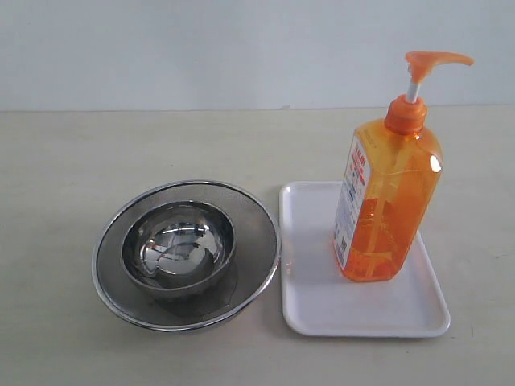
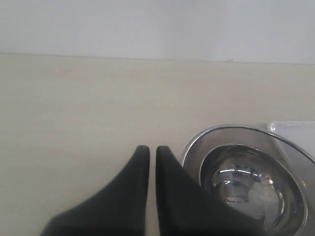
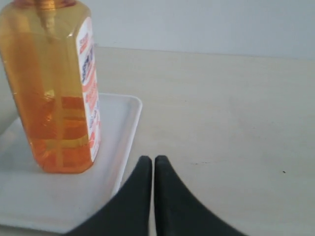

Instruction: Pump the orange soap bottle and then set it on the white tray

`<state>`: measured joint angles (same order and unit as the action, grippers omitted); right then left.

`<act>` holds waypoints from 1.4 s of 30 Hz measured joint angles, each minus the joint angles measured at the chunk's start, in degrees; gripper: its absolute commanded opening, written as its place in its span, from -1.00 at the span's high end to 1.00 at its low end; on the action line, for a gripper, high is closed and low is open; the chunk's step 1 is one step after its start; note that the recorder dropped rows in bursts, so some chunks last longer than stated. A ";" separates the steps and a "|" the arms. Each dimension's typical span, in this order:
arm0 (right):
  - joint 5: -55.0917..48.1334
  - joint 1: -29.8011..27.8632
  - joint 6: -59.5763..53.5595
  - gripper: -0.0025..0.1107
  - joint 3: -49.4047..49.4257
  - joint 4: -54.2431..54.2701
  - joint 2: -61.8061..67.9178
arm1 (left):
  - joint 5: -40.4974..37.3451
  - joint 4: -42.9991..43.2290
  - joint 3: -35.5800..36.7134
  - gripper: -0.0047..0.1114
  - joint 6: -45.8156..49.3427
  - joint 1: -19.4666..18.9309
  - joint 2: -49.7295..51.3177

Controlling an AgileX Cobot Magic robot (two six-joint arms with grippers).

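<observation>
The orange soap bottle (image 1: 388, 203) stands upright on the white tray (image 1: 322, 305), its pump head (image 1: 434, 60) raised on the white stem. The right wrist view shows the same bottle (image 3: 51, 88) on the tray (image 3: 29, 196). My right gripper (image 3: 153, 160) is shut and empty over bare table just beside the tray's edge, apart from the bottle. My left gripper (image 2: 152, 149) is shut and empty too, over the table next to the steel bowls (image 2: 246, 177). Neither gripper appears in the exterior view.
Two round steel bowls (image 1: 181, 245), the smaller nested in a wide mesh-rimmed one (image 1: 257, 233), sit left of the tray, nearly touching its edge. A pale wall runs along the table's far edge (image 1: 161, 110).
</observation>
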<state>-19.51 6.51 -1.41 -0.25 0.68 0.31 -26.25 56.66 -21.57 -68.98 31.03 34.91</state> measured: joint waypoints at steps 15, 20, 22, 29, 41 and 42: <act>-0.23 -6.51 0.10 0.96 0.24 0.41 0.00 | 0.00 0.00 0.00 0.84 0.00 0.00 0.00; -0.23 -6.51 0.10 0.96 0.24 0.41 0.00 | 0.00 0.00 0.00 0.84 0.00 0.00 0.00; -0.23 -6.49 0.10 0.96 0.24 0.41 0.00 | 0.00 0.00 0.00 0.84 0.00 0.00 0.00; -0.23 -6.49 0.10 0.96 0.24 0.41 0.00 | 0.00 0.00 0.00 0.84 0.00 0.00 0.00; -0.23 -6.49 0.10 0.96 0.24 0.41 0.00 | 0.00 0.00 0.00 0.84 0.00 0.00 0.00; -0.23 -6.49 0.23 0.96 0.24 0.41 0.00 | 0.00 0.00 0.00 0.84 0.00 0.00 0.00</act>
<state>-19.74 0.03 -1.18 -0.01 1.09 0.31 -26.25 56.66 -21.57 -68.98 31.03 34.91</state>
